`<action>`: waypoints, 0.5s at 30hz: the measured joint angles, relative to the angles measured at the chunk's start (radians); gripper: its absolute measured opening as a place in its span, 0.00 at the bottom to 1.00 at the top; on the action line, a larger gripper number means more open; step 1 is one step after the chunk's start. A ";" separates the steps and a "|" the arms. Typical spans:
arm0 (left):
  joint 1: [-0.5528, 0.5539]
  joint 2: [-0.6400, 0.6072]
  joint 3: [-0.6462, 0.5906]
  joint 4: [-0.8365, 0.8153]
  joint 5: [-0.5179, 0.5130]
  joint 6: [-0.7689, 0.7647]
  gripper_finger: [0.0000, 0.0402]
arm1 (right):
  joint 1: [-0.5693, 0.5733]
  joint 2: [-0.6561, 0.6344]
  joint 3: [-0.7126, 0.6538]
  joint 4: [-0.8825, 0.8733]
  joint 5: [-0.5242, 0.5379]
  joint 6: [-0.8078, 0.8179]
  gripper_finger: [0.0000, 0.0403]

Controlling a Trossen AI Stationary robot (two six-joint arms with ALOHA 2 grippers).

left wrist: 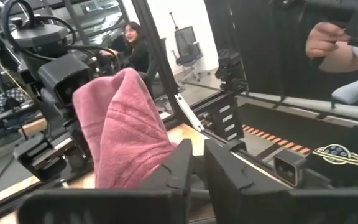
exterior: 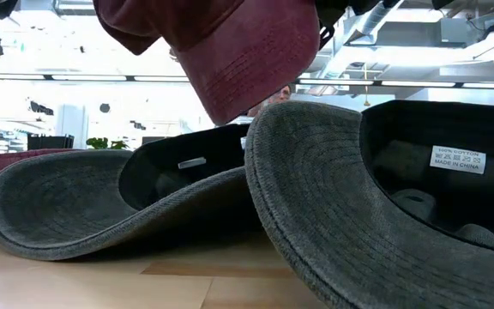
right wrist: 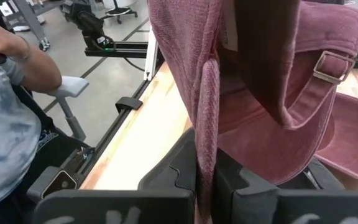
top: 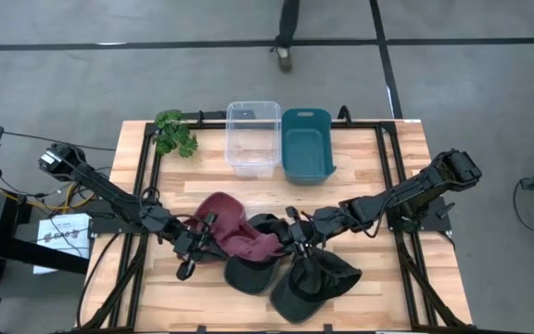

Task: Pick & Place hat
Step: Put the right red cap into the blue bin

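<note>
The maroon cap [top: 235, 230] hangs above the bench [top: 378, 176] near its middle, held by the right arm only, probably so it clears the two dark hats below; the right pincer [right wrist: 205, 186] pinches a fold of the cap's edge, its fingers pressed on the cloth; the left pincer [left wrist: 197, 163] is empty, beside the cap. The high view alone shows the clear bin [top: 253, 137] and teal bin [top: 306, 144] at the far edge, likely drop places; the high and low views show the dark hat [exterior: 110, 206] and second hat [exterior: 384, 206] lying brim-up beneath; the right wrist view reveals the buckle strap [right wrist: 325, 67].
</note>
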 joint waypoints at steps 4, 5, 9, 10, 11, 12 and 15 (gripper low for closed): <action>0.000 0.000 0.000 -0.004 -0.002 0.030 0.20 | 0.001 0.000 0.000 -0.023 0.014 0.000 0.01; 0.000 0.000 0.000 -0.010 -0.003 0.043 0.23 | 0.002 0.000 0.000 -0.026 0.020 0.001 0.01; 0.000 0.000 0.000 -0.016 -0.045 0.055 0.30 | 0.002 0.000 0.000 -0.046 0.034 0.008 0.01; 0.000 0.000 0.000 -0.016 -0.064 0.056 0.31 | 0.003 0.000 0.000 -0.051 0.042 0.008 0.02; 0.000 0.000 0.000 -0.017 -0.083 0.064 0.33 | 0.005 0.000 0.000 -0.054 0.048 0.008 0.01; 0.000 0.000 0.000 -0.021 -0.099 0.078 0.34 | 0.006 0.000 0.000 -0.057 0.048 0.008 0.01; -0.014 0.000 0.000 -0.038 -0.149 0.133 0.35 | 0.006 0.000 0.000 -0.072 0.057 0.009 0.01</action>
